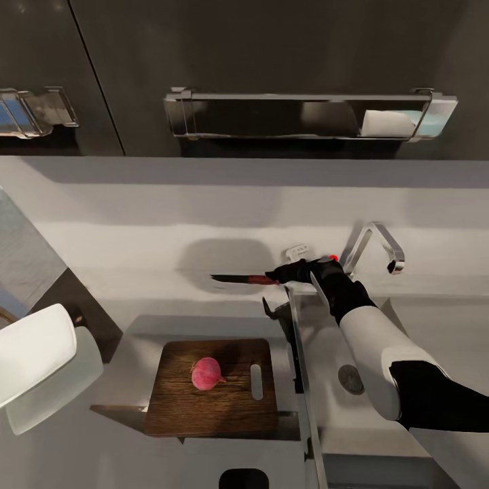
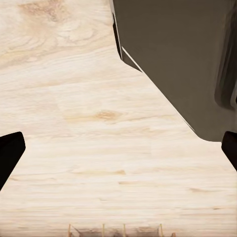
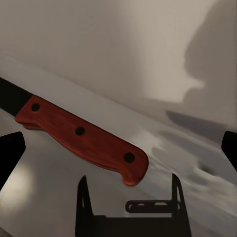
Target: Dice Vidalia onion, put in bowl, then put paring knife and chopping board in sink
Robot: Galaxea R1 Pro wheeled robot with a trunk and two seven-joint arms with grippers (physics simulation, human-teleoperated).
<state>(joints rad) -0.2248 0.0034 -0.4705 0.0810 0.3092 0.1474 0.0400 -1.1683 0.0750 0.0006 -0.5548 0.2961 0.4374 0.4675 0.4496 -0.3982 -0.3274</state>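
Red-brown-handled paring knife [image 3: 84,140] on countertop [image 1: 136,231], between wide-open right gripper [image 3: 118,148] fingers, ungrasped

The right arm reaches forward from the lower right of the head view, white forearm leading into a black wrist. The right gripper [image 1: 285,274] sits at its far end; in the right wrist view its dark fingertips [image 3: 11,153] stand wide apart. The left gripper's fingertips [image 2: 10,153] are likewise spread
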